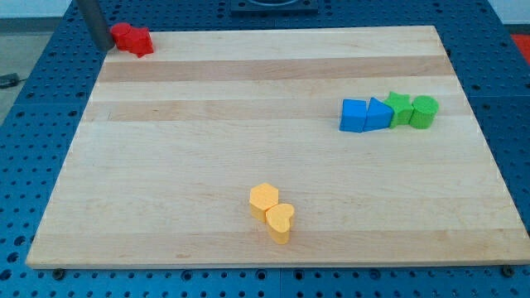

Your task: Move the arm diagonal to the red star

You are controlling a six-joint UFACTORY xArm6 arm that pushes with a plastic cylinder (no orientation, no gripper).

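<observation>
Two red blocks sit pressed together at the wooden board's point(248, 141) top left corner. The left one point(122, 35) has a rounded, cylinder-like outline. The right one point(141, 43) has a jagged, star-like outline. My tip point(103, 46) is at the board's top left edge, just left of the left red block and slightly below it, touching it or nearly so. The dark rod rises from the tip to the view's top edge.
A blue cube point(354, 116), a blue wedge-like block point(378, 114), a green star point(401, 108) and a green cylinder point(424, 112) form a row at the right. A yellow hexagon point(263, 199) and a yellow heart point(280, 222) touch near the bottom middle.
</observation>
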